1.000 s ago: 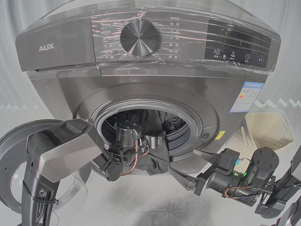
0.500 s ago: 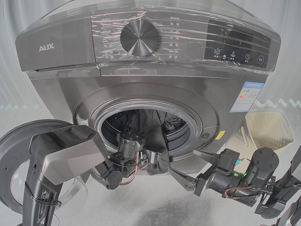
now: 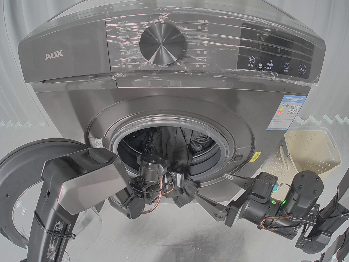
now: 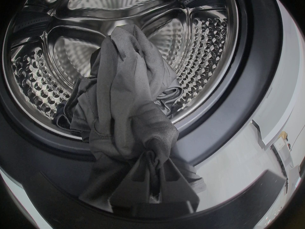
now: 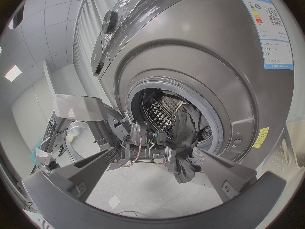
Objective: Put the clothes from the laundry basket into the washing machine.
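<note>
The grey washing machine [image 3: 203, 106] stands with its round opening uncovered. A dark grey garment [image 3: 174, 150] hangs from the drum [image 4: 76, 54] over the rubber lip and down the front. My left gripper [image 3: 183, 185] is just below the lip, shut on the garment's [image 4: 127, 105] lower bunch. Its fingertips [image 4: 168, 178] pinch a fold. My right gripper [image 3: 211, 186] is held open and holds nothing, low and right of the opening, close beside the hanging cloth [image 5: 186, 134]. The cream laundry basket [image 3: 312, 153] sits on the floor right of the machine.
The machine's door [image 3: 18, 186] is swung open at the left, behind my left arm. More dark cloth [image 3: 201, 142] lies inside the drum on the right. Pale floor [image 3: 174, 233] stretches in front of the machine. The basket's rim [image 5: 290, 150] is near my right arm.
My left gripper has come down and out from the drum's mouth to below the lip, and has closed on the garment, which is now drawn into a narrower bunch. The right arm has stayed put.
</note>
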Tool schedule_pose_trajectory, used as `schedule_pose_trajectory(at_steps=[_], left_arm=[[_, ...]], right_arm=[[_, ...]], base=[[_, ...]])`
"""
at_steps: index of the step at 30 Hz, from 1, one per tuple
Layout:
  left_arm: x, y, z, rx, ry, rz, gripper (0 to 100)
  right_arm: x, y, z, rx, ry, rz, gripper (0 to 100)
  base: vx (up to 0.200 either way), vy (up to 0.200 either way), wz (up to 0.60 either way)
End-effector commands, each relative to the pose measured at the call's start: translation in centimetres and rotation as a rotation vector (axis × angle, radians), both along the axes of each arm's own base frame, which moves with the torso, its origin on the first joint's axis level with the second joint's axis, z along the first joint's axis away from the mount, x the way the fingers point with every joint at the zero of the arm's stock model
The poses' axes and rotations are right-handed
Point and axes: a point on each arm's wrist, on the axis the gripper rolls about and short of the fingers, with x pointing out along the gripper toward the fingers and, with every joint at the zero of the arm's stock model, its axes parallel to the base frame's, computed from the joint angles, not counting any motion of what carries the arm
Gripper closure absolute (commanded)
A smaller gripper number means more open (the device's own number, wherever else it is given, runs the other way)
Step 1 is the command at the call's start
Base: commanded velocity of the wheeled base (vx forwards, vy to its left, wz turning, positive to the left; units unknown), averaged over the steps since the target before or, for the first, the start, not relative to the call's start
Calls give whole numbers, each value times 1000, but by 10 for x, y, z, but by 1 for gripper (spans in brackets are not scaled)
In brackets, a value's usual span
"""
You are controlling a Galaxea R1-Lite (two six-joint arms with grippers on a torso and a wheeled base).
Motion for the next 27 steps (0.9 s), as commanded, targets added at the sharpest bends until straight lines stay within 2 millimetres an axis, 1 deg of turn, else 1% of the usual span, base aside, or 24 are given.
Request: schedule_pose_trajectory(at_steps=[1, 2, 3, 4, 5, 6, 7, 8, 13, 16, 21, 22, 27], left_arm=[[8, -5, 7, -48, -38, 7, 100], [14, -8, 13, -76, -74, 11, 100], [14, -9, 12, -76, -75, 13, 100], [25, -13, 18, -116, -139, 25, 100], [31, -16, 21, -144, -181, 29, 100], [33, -17, 21, -147, -190, 31, 100], [42, -16, 23, -169, -234, 48, 100], [47, -15, 24, -177, -249, 60, 100], [64, -9, 34, -210, -311, 100, 100], [70, -6, 40, -222, -337, 115, 100], [67, -5, 38, -216, -327, 114, 100], [66, -5, 37, -213, -321, 112, 0], [50, -5, 36, -183, -271, 81, 0]], right_arm=[[0, 0, 1, 1, -2, 0, 0], [0, 0, 1, 1, -2, 0, 0], [0, 0, 1, 1, -2, 0, 0], [0, 0, 1, 2, -1, 0, 0], [0, 0, 0, 1, 0, -1, 0], [0, 0, 0, 1, 0, -1, 0], [0, 0, 0, -1, 2, -1, 0], [0, 0, -1, -2, 3, -1, 0], [1, 0, -1, 1, 4, -2, 0], [0, 0, -2, -1, 8, 0, 0], [0, 1, -2, -1, 8, 0, 0], [0, 0, -2, -1, 8, 0, 0], [0, 0, -2, 0, 7, 0, 0]], base=[[0, 0, 0], [0, 0, 0], [0, 0, 0], [0, 0, 0], [0, 0, 0], [0, 0, 0], [0, 0, 0], [0, 0, 0], [0, 0, 0], [0, 0, 0], [0, 0, 0], [0, 0, 0], [0, 0, 0]])
